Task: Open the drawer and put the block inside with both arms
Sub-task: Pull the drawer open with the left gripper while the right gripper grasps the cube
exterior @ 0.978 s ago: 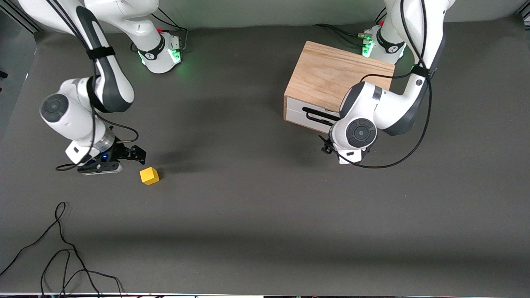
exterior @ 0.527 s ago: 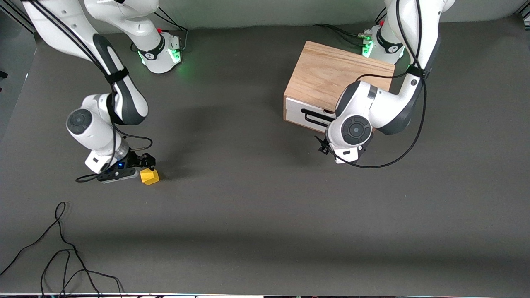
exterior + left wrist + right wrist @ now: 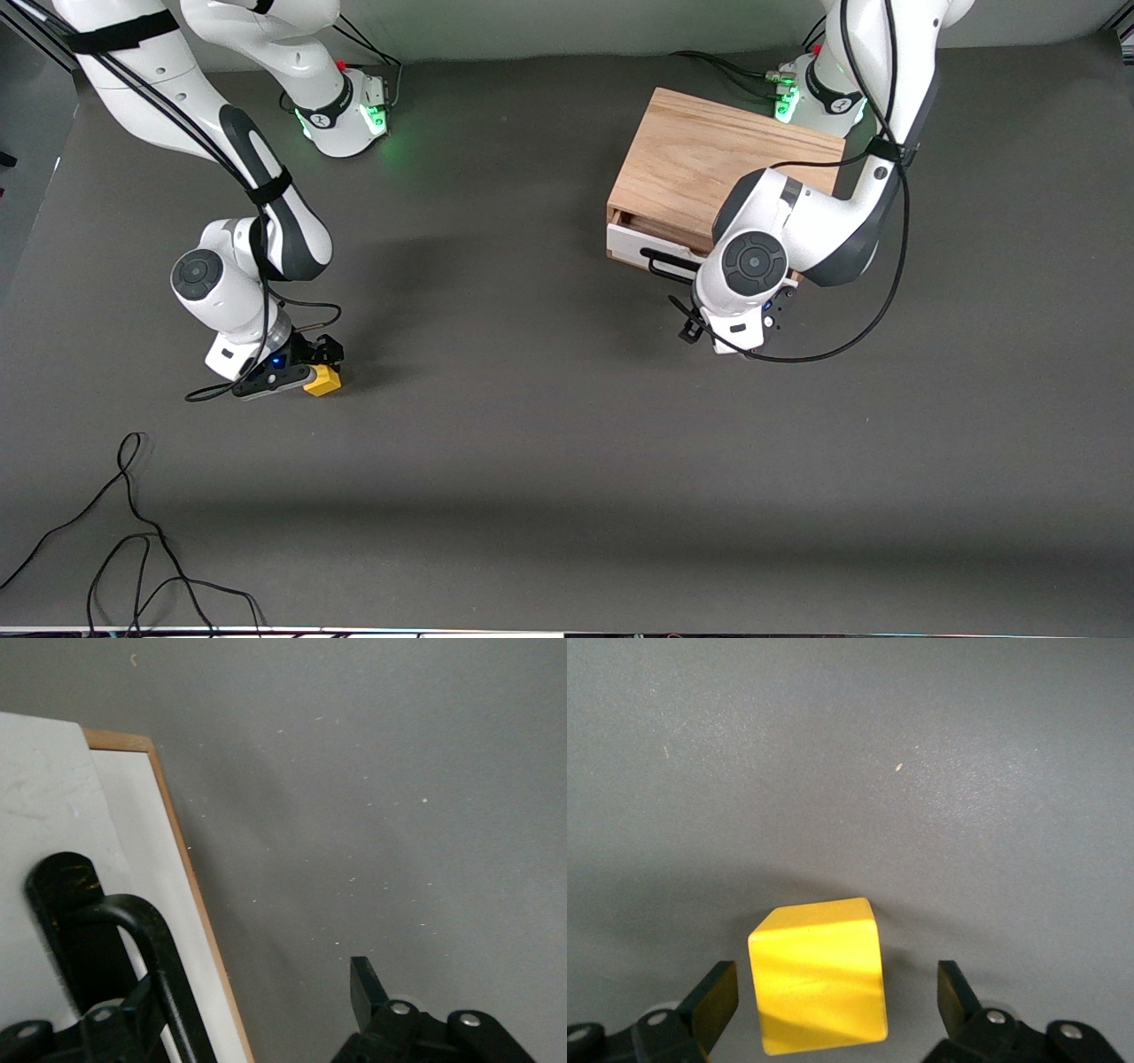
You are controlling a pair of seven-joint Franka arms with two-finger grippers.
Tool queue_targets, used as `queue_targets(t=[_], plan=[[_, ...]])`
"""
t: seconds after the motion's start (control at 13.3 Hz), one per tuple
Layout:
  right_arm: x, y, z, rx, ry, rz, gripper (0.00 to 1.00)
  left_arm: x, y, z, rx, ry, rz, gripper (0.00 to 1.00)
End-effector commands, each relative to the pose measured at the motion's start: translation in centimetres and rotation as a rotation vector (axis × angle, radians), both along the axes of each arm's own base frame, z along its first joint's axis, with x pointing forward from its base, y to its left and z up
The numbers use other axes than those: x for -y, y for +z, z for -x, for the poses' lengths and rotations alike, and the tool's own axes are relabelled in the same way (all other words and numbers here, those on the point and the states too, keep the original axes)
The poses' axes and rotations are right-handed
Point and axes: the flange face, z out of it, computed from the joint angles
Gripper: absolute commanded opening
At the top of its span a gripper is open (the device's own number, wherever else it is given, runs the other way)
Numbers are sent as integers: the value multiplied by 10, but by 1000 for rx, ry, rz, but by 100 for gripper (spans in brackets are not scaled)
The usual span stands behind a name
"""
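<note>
My right end effector [image 3: 312,370] is low over the block [image 3: 322,379], fingers [image 3: 713,1001] spread to either side of it with gaps on both sides, not touching. The block sits on the worktop [image 3: 532,461] toward the right arm's end, well apart from the wooden box [image 3: 700,164]. My left end effector [image 3: 695,321] is at the drawer [image 3: 645,248], which stands out a crack from the box. Its fingers [image 3: 365,988] are spread, one against the black handle [image 3: 133,948], the other clear of the white front. A loose cable [image 3: 133,540] lies nearer the front camera.
</note>
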Motion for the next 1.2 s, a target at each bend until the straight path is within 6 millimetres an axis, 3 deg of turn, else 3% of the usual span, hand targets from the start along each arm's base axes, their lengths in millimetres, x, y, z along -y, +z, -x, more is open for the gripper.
queue_targets(t=[0.0,0.15,0.38,0.68,0.75,0.83,0.98,1.13], plan=[[0,0,-7,16,30,7,97,0,-7,-24,153,-19,25,84],[-2,1,-11,19,33,7,89,1,-5,-31,198,-13,49,81],[-3,-1,-11,16,36,6,59,3,5,-38,233,-8,68,74],[-3,0,-12,17,36,6,37,6,16,-45,257,1,83,71],[-3,1,-12,17,34,6,35,7,14,-49,263,18,83,72],[-3,7,-16,20,29,3,34,9,10,-49,260,30,82,80],[0,42,-33,-38,1,-11,33,8,5,-49,248,23,68,99],[9,97,-58,-137,-74,-80,33,10,-5,-46,238,2,43,99]])
